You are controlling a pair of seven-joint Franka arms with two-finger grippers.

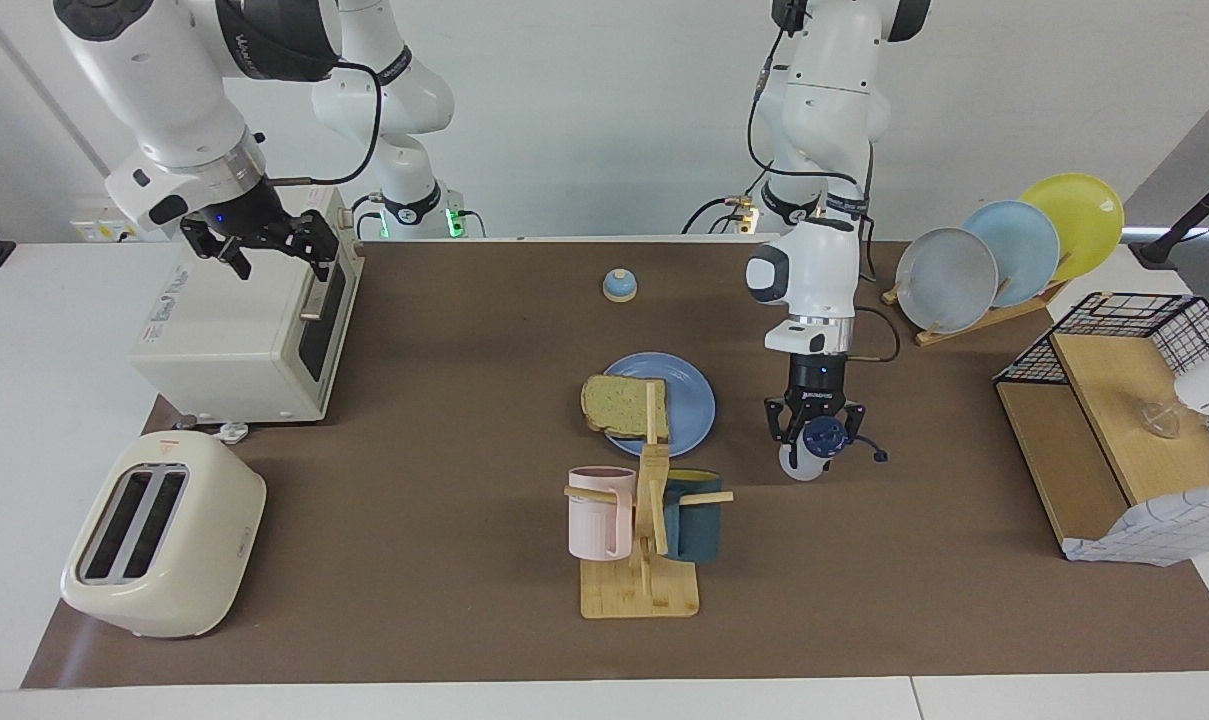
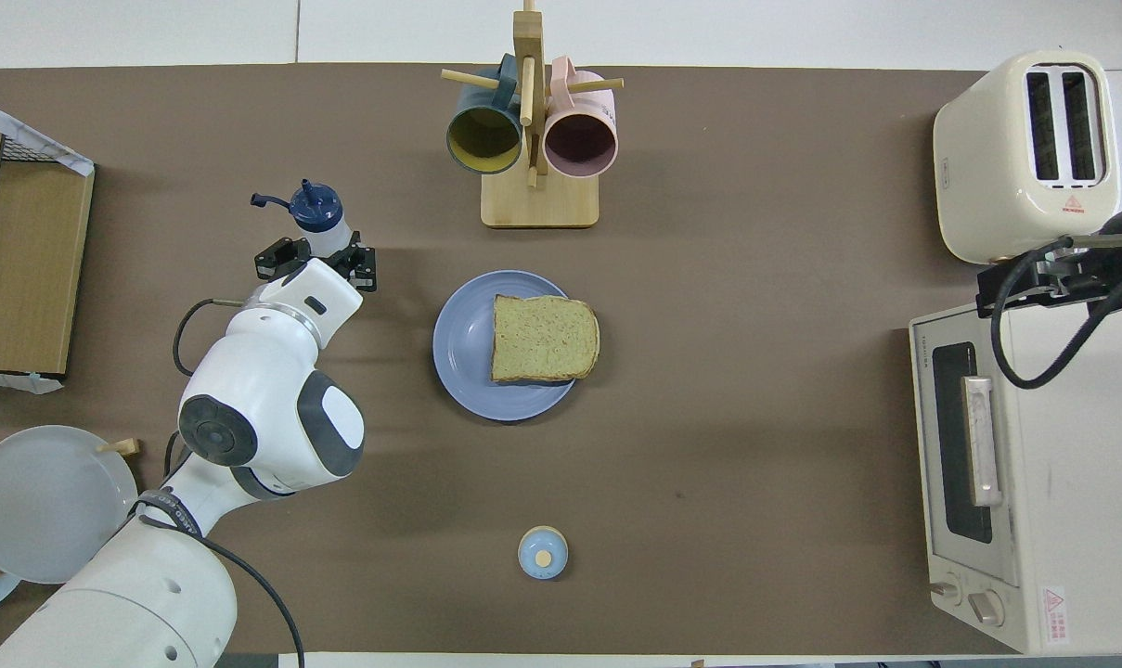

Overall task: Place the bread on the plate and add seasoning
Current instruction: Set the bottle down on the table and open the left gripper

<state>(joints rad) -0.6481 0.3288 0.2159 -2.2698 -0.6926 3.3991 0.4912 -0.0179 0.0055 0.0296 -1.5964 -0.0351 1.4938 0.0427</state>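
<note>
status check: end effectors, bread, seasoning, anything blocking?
Left end effector shut on seasoning bottle beside plate. Right end effector open, waiting over toaster oven. Bread on plate. Nothing blocking.
</note>
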